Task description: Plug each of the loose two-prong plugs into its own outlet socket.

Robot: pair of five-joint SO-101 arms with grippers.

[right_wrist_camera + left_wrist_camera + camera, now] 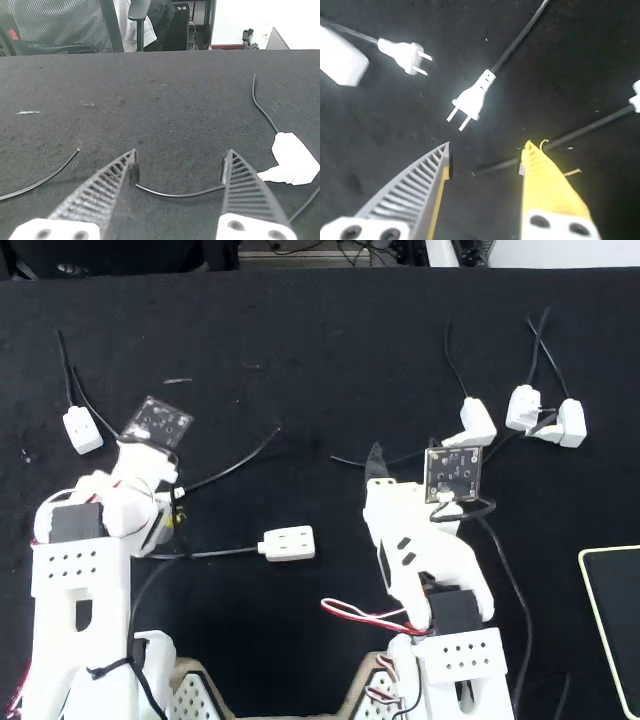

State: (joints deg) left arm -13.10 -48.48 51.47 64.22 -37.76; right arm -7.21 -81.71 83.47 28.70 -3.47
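Note:
In the left wrist view a white two-prong plug [470,100] on a black cable lies on the black table, prongs pointing toward my left gripper [486,149], which hangs open just short of it. A second white plug [404,54] lies farther off beside a white socket block [340,62]. My right gripper [181,162] is open low over the table, a thin black cable [175,194] running between its fingers and a white socket [295,162] off to one side. In the high view the right gripper [377,464] sits mid-table, left of a white socket [478,420].
A white socket [288,543] on a black lead lies between the arms. Two more white sockets [545,418] sit at the back right, another [82,430] at the far left. A dark flat pad with a pale rim [612,610] lies at the right edge.

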